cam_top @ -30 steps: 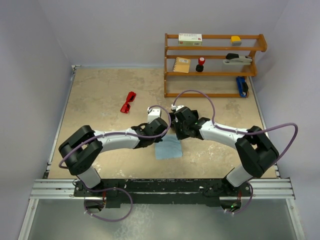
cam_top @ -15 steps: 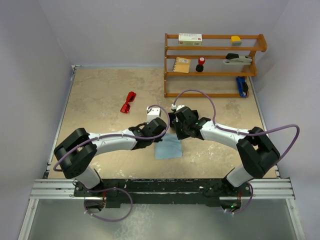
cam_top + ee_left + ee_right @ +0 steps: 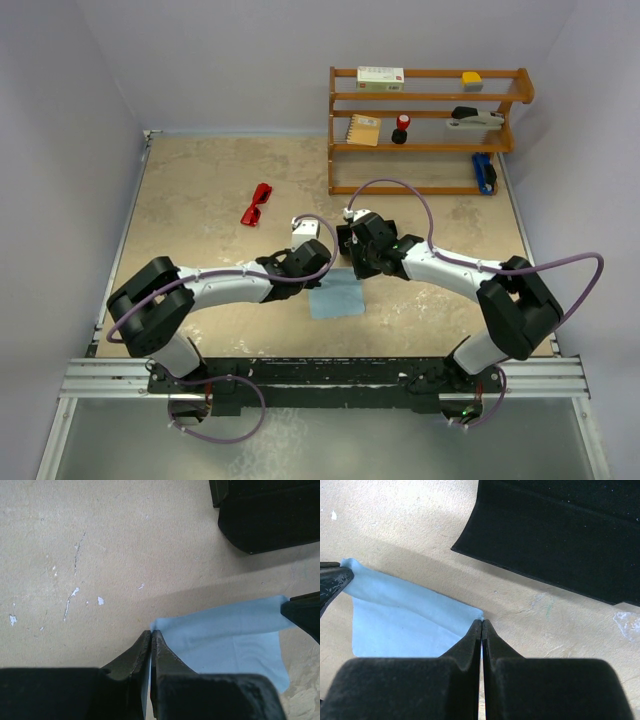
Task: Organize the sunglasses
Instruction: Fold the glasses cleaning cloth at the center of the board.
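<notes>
Tan table (image 3: 200, 190); left tool (image 3: 151, 636) and right tool (image 3: 482, 626) each clamp cloth (image 3: 225, 635) corner. Red sunglasses (image 3: 257, 204) beyond-left of left tool, well apart; long axis roughly fore-aft; left tool nearer.

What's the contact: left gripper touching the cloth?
Touching. The left wrist view shows the left gripper shut on the cloth, pinching its corner.
</notes>
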